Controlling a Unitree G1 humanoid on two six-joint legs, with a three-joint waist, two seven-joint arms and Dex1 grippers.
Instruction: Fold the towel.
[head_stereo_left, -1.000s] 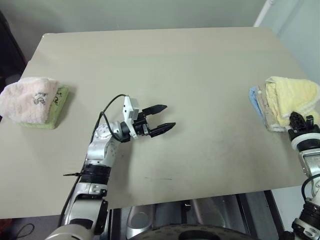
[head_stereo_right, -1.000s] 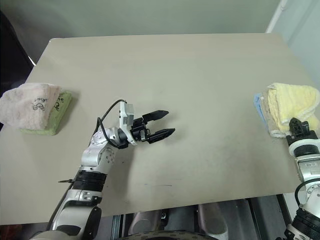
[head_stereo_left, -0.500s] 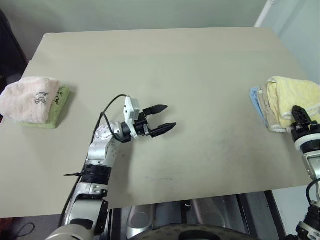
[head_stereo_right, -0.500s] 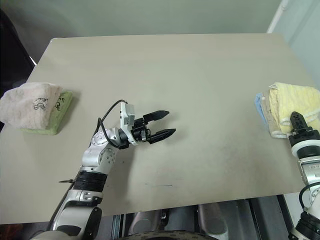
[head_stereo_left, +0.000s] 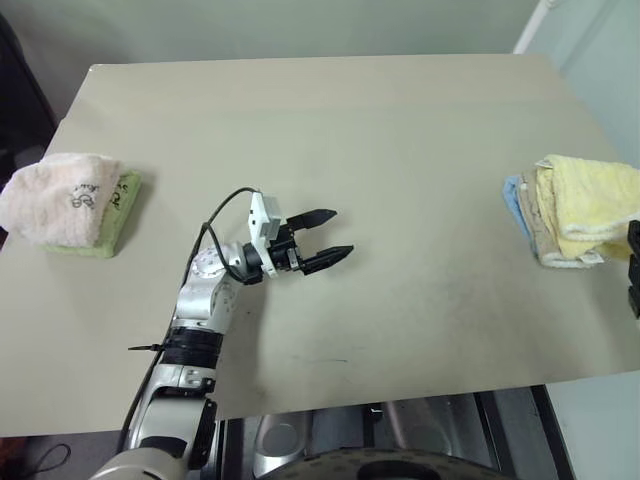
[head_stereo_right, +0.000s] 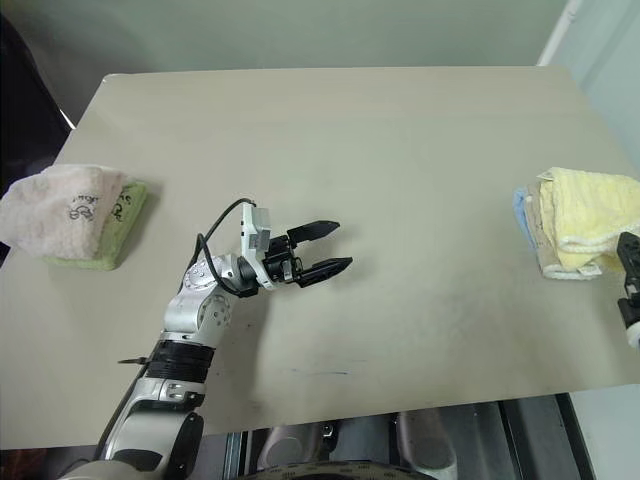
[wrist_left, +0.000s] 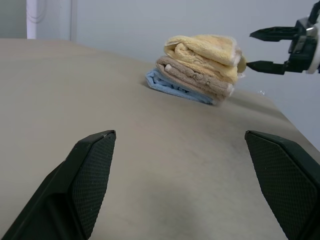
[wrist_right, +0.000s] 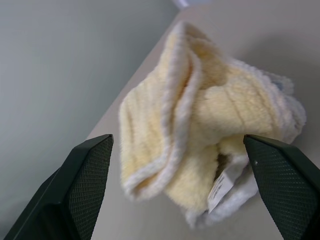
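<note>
The towel (wrist_right: 200, 130), pale yellow, lies folded; both end effectors spread wide, empty.

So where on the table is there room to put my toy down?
Lots of room. The far half of the table is bare, and so is the middle stretch between the left gripper and the yellow towel. The towel tops a stack at the right edge, with the right gripper beside it. The pink towel fills the left edge.

A pink towel (head_stereo_left: 55, 197) lies on a green one (head_stereo_left: 112, 215) at the table's (head_stereo_left: 340, 130) left edge.
</note>
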